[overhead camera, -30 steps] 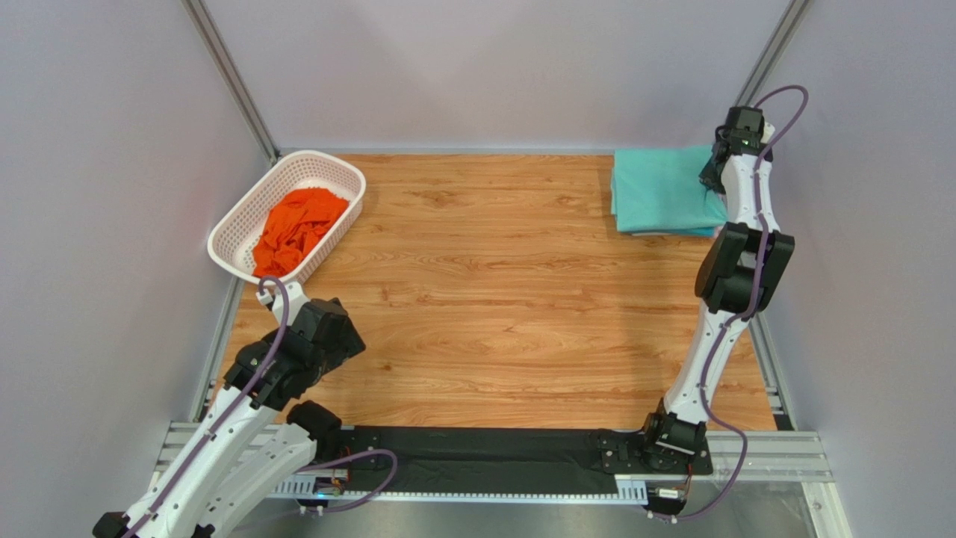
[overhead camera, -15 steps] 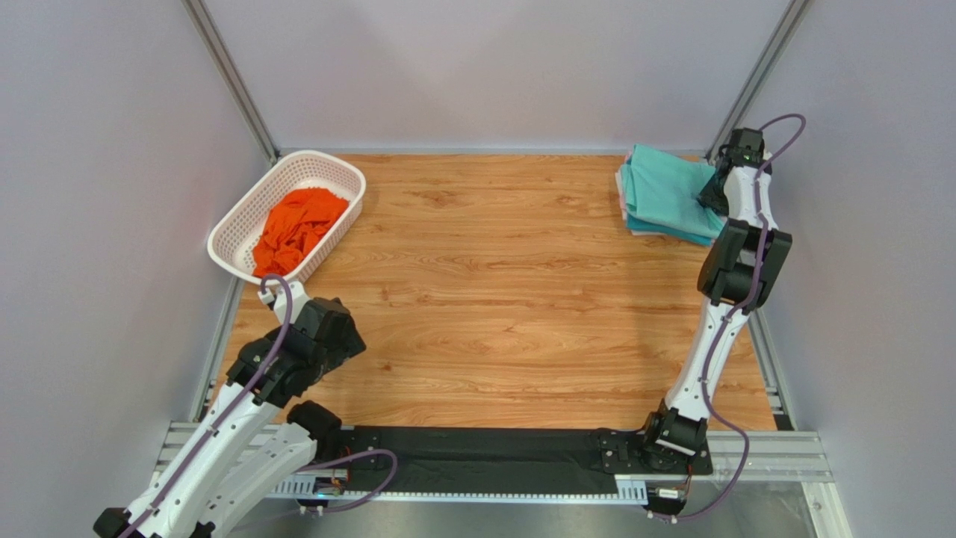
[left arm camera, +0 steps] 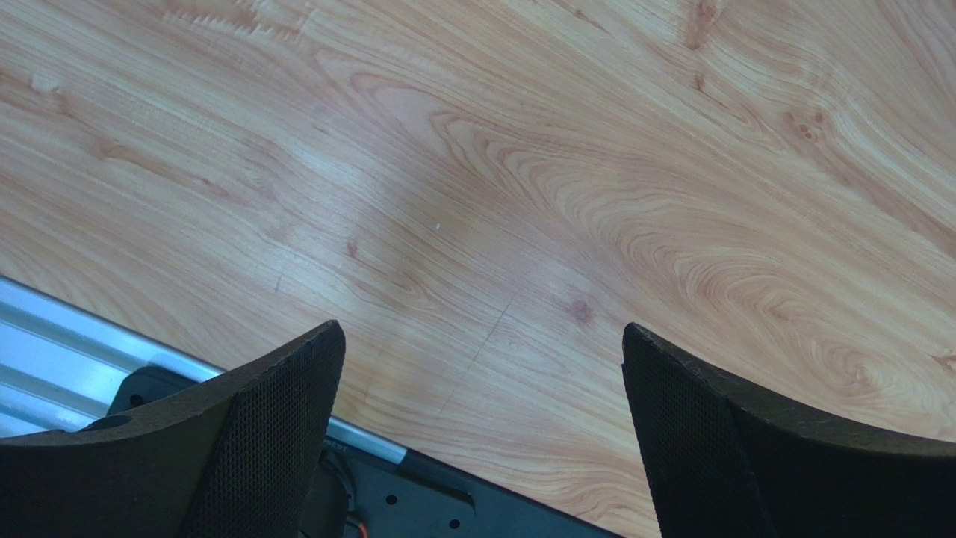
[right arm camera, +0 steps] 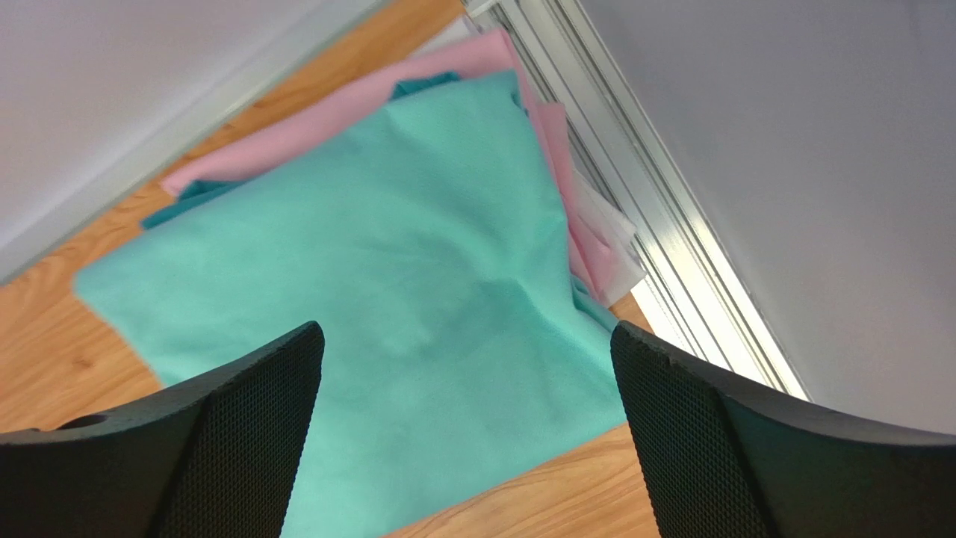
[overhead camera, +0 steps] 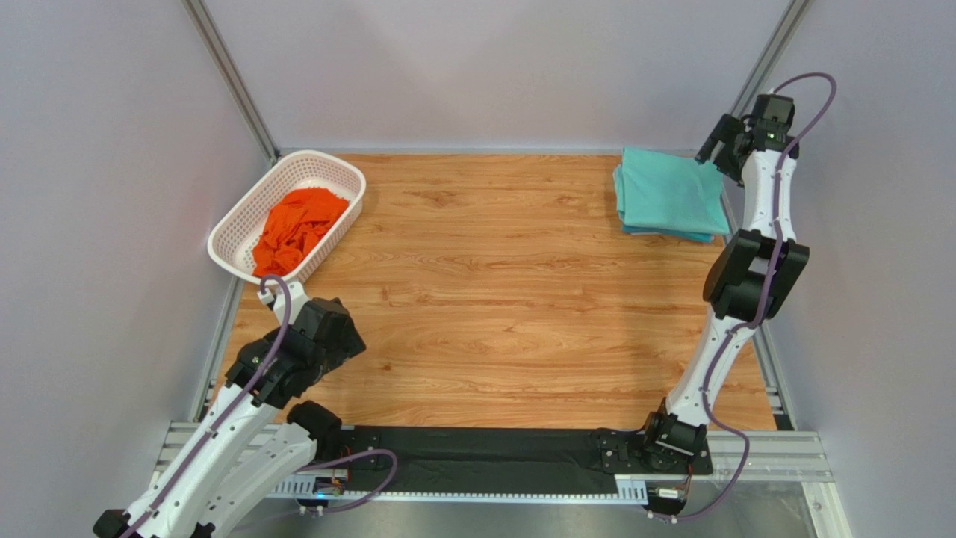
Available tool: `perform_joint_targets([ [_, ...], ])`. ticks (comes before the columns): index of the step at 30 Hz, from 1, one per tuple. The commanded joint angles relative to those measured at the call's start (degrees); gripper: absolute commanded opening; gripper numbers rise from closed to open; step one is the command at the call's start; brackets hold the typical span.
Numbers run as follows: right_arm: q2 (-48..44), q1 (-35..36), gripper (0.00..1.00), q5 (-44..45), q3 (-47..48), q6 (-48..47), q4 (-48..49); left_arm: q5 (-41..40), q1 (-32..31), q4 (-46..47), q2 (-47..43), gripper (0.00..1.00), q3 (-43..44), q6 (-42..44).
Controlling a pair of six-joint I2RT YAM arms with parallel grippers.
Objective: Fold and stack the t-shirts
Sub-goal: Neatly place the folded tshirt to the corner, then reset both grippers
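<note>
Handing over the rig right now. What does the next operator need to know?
Left gripper: open, empty, over bare table.
Right gripper: open, empty, above the mint-green t-shirt.
Far right corner: mint-green on top, with edges of the teal t-shirt and pink t-shirt showing under it.
Done: those three are folded and stacked.
Left: the orange t-shirt, crumpled in the white basket.

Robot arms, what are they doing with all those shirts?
They are folding t-shirts and piling them up. The right arm's fingers are open and empty, hovering over a folded stack in the far right corner: a mint-green t-shirt on top, with a pink t-shirt and a teal t-shirt peeking out underneath. The left arm's fingers are open too, over bare table near its base. An orange t-shirt lies crumpled in the white basket, not yet folded.
</note>
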Motion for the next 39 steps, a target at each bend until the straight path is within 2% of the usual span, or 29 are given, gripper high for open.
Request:
perform_joint_targets([
  [1,-5.6,0.6,1.00,-3.5,2.0,-1.1,-0.5,-0.1,0.1,0.8,-1.1,1.00,1.9,0.8],
  [5,-10.1,2.6,1.00,-4.9,-1.3,-1.8,-1.3,0.1,0.1,1.2,-2.2,1.00,2.1,1.4],
  [9,-20.5,6.0,1.00,-4.7,-10.8,-0.8,-1.0,0.8,0.1,2.6,-2.9,1.00,3.3,2.6],
  [11,-25.0,7.5,1.00,-4.7,-19.7,-0.1,1.2,1.9,0.1,3.6,-3.0,1.00,3.8,3.6],
  [17,-44.0,15.5,1.00,3.3,-46.9,3.5,5.3,5.3,0.1,8.5,-2.5,1.00,4.3,6.9],
  [21,-59.3,19.6,1.00,-0.7,-63.6,7.1,10.4,6.7,0.1,9.7,-2.3,1.00,4.1,7.9],
  [26,-73.4,19.8,1.00,-6.6,-80.3,9.2,11.4,7.3,0.1,9.7,-2.9,1.00,3.7,8.3],
  [33,-85.9,19.8,1.00,-5.5,-91.2,10.5,8.9,6.7,0.1,9.8,-5.6,1.00,1.6,7.4],
  [39,-92.1,19.8,1.00,-6.1,-93.0,14.6,9.2,5.9,0.1,9.9,-7.8,1.00,-0.4,6.1],
])
